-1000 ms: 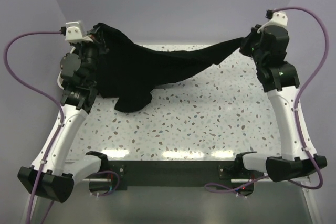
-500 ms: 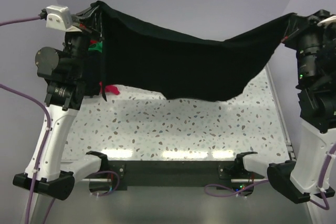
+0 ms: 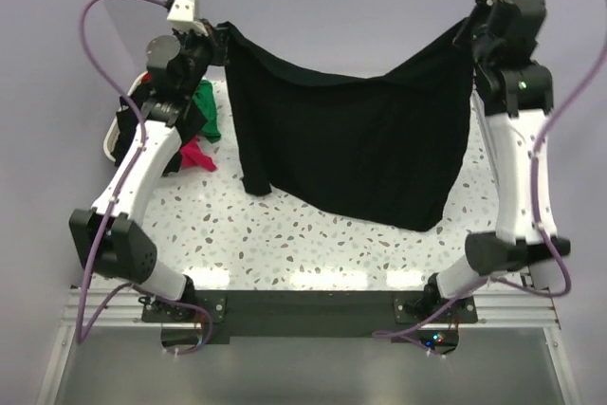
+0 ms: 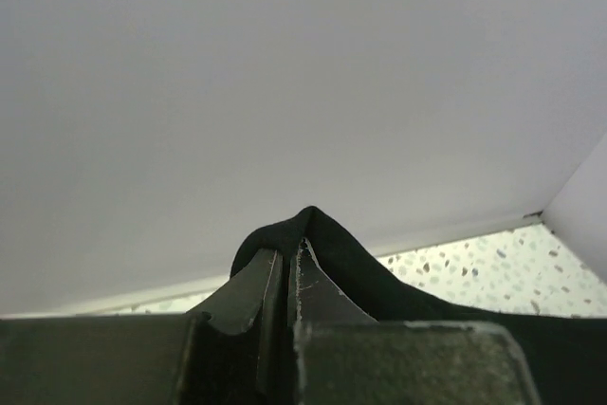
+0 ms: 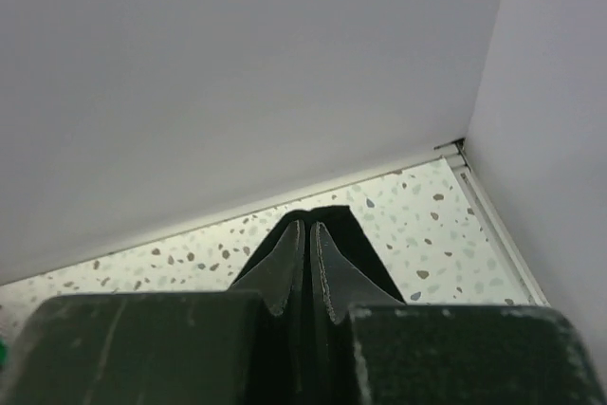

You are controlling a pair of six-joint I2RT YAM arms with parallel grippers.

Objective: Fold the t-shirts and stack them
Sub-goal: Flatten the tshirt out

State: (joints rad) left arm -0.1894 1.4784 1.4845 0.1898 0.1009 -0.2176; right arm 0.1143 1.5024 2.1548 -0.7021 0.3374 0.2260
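Above table (image 3: 332, 234), black t-shirt (image 3: 351, 149) hangs between left hand (image 4: 289, 263) and right hand (image 5: 308, 234), each clamping corner (spreading step, likely); next: lay flat.

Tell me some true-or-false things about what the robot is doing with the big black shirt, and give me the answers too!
1. The left pincer and the right pincer both hold the black t-shirt up. True.
2. A green shirt and a red shirt lie bunched near the left edge of the table. True.
3. The black t-shirt is folded flat on the table. False: it hangs spread out between the two pincers.
4. The right pincer is open and empty. False: it is shut on a corner of the black t-shirt.
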